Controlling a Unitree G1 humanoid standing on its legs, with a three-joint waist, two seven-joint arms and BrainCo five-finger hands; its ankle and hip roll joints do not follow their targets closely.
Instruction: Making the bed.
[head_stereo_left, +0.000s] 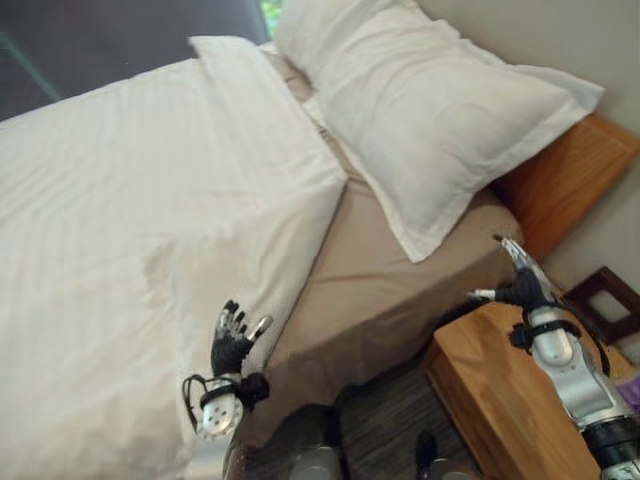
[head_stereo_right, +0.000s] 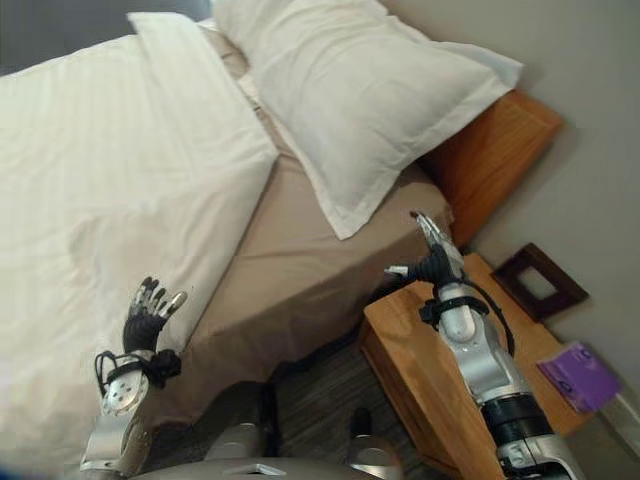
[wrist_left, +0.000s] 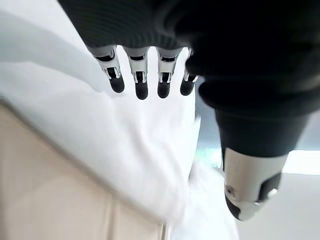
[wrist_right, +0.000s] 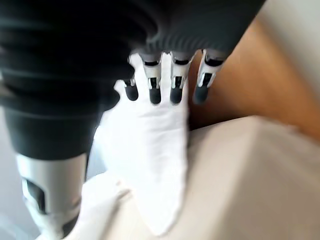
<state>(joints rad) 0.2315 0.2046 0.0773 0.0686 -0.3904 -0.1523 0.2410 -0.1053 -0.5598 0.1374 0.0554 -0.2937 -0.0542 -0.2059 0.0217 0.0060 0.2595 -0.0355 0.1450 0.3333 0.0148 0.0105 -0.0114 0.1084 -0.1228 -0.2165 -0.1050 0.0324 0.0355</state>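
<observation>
A white duvet (head_stereo_left: 130, 230) covers most of the bed, its top corner folded back off the beige sheet (head_stereo_left: 370, 270). Two white pillows (head_stereo_left: 420, 100) lie at the head, against the wooden headboard (head_stereo_left: 565, 175). My left hand (head_stereo_left: 232, 340) hovers open over the duvet's near edge; in its wrist view the straight fingers (wrist_left: 141, 80) point along the duvet's edge (wrist_left: 125, 145) and hold nothing. My right hand (head_stereo_left: 520, 280) hangs open by the bed's corner, above the nightstand, fingers (wrist_right: 175, 82) aimed at the pillow corner (wrist_right: 150, 150).
A wooden nightstand (head_stereo_left: 500, 390) stands right of the bed, under my right arm. On its top lies a dark square frame (head_stereo_right: 540, 280), and a purple object (head_stereo_right: 580, 375) sits near the wall. Dark carpet (head_stereo_left: 380, 420) shows between bed and nightstand.
</observation>
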